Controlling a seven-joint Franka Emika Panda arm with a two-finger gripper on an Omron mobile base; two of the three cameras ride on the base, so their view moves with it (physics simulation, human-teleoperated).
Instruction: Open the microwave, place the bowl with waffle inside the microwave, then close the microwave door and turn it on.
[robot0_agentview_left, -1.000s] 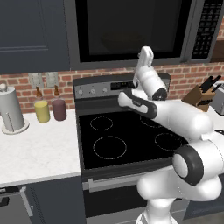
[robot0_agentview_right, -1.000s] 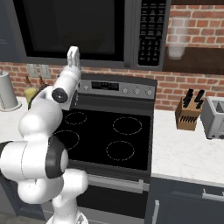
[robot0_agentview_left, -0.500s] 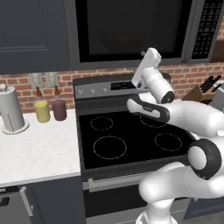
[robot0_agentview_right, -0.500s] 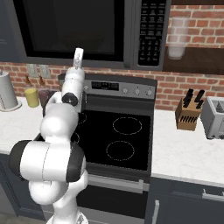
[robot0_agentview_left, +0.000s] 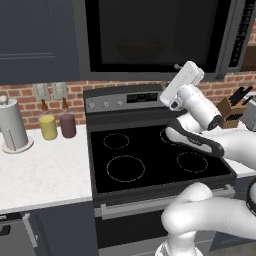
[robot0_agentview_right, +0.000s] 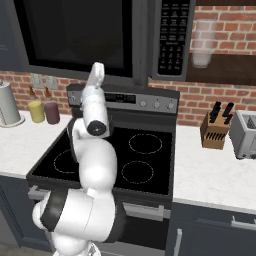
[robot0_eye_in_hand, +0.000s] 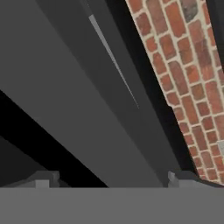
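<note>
The gripper (robot0_eye_in_hand: 111, 179) stands wide and holds nothing, raised at the microwave's (robot0_agentview_left: 150, 40) lower edge, upper right of the left base view. The microwave door (robot0_agentview_right: 75, 35) is slightly open above the stove (robot0_agentview_left: 150, 155).

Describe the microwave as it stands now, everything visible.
The microwave is a wide dark grey box mounted above the stove, against the brick wall. Its door, a grey frame around black glass, stands slightly ajar; a bowl shows faintly behind the glass. A black keypad strip runs down its right side. The open end effector points at its lower edge.
</note>
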